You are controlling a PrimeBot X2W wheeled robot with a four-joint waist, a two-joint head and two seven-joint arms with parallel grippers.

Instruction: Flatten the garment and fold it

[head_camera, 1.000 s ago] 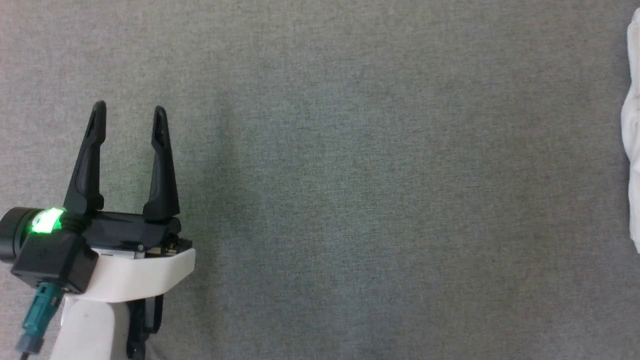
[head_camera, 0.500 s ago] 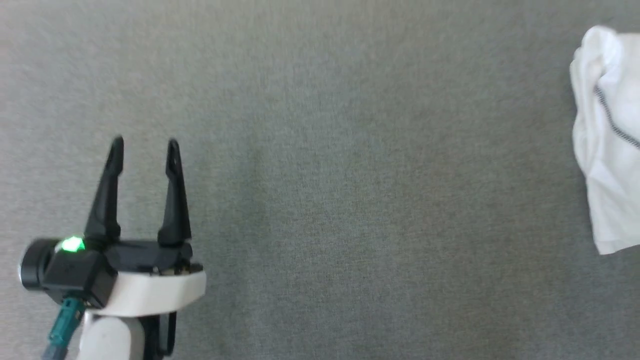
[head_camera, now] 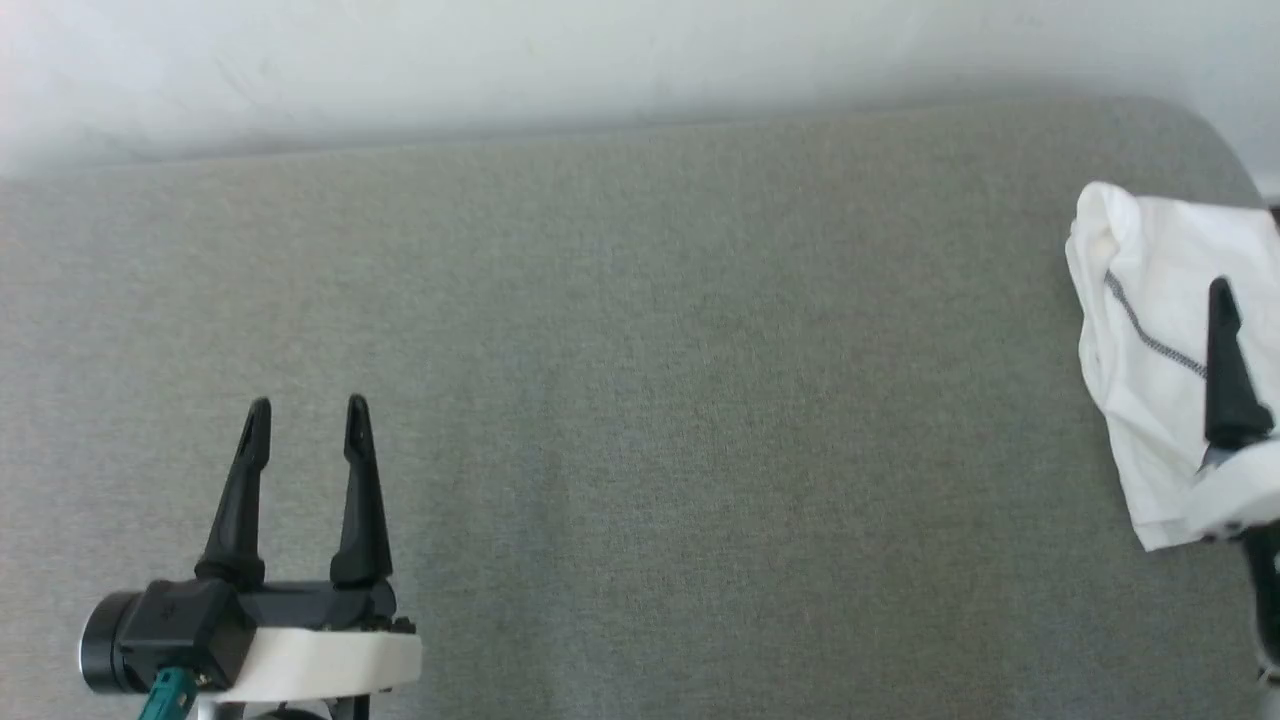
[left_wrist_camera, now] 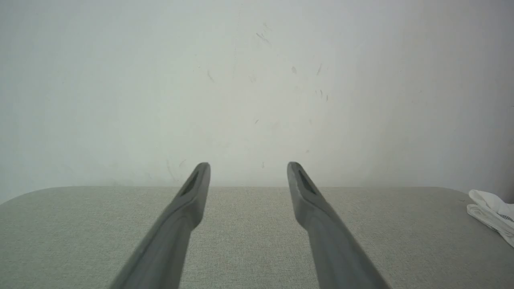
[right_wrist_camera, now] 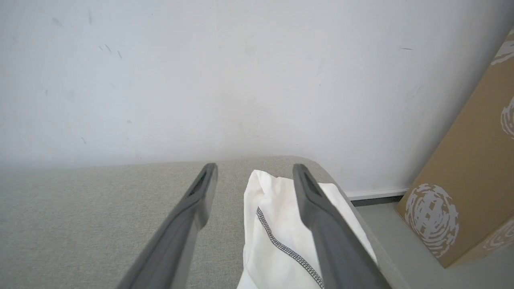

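The garment [head_camera: 1150, 330] is a white bundle with a dark zigzag seam, lying at the right end of the grey cushion [head_camera: 640, 400]. It also shows at the far right of the left wrist view, as the garment [left_wrist_camera: 492, 210]. My right gripper [right_wrist_camera: 255, 167] is open over the garment [right_wrist_camera: 277, 224] with nothing clamped between its fingers. One right finger [head_camera: 1225, 370] shows at the head view's right edge, over the cloth. My left gripper [head_camera: 307, 405] is open and empty at the lower left, far from the garment. In its own view the left gripper [left_wrist_camera: 247, 165] points at the wall.
A white wall [head_camera: 500, 60] runs along the cushion's far edge. The cushion's rounded corner [right_wrist_camera: 321, 168] is just beyond the garment. Past it, the floor [right_wrist_camera: 401, 241] lies lower, with a brown cardboard box [right_wrist_camera: 466, 180] leaning on the wall.
The head camera has moved, bringing the wall, the cushion's far edge and more of the garment into the picture. A right finger now shows over the garment. The left gripper stays open.
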